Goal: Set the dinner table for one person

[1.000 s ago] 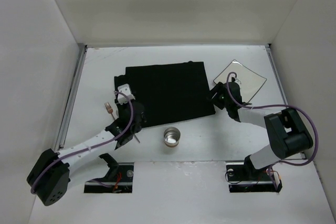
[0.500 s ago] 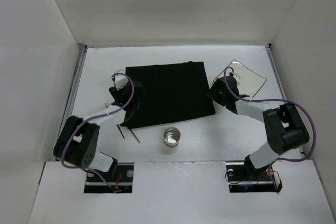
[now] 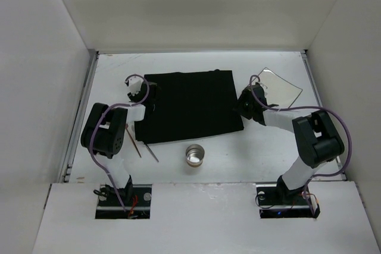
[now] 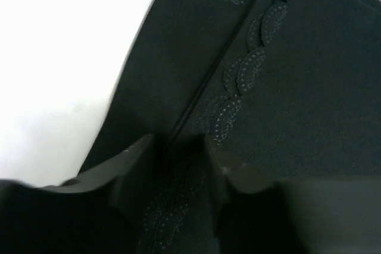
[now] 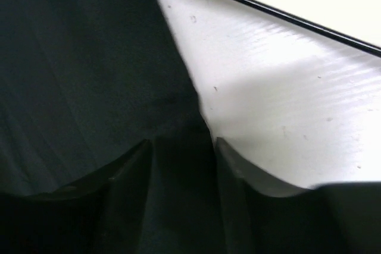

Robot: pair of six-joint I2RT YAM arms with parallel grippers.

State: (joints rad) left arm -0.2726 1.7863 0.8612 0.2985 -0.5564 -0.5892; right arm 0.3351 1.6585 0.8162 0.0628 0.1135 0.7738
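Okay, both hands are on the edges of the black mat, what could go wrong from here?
The left hand straddles a folded-over edge of the mat, so closing may pinch both layers and keep the fold. The right hand is close to the glass plate; a tug that way might bump it. The metal cup sits just off the mat's near edge and could get shoved if the mat slides.

Wrist views are clear enough for us to tell that the left gripper (image 4: 178,145) and right gripper (image 5: 181,143) both have the mat (image 4: 309,75) between their jaws. Two thin utensils (image 3: 150,151) nearby: too small to identify.
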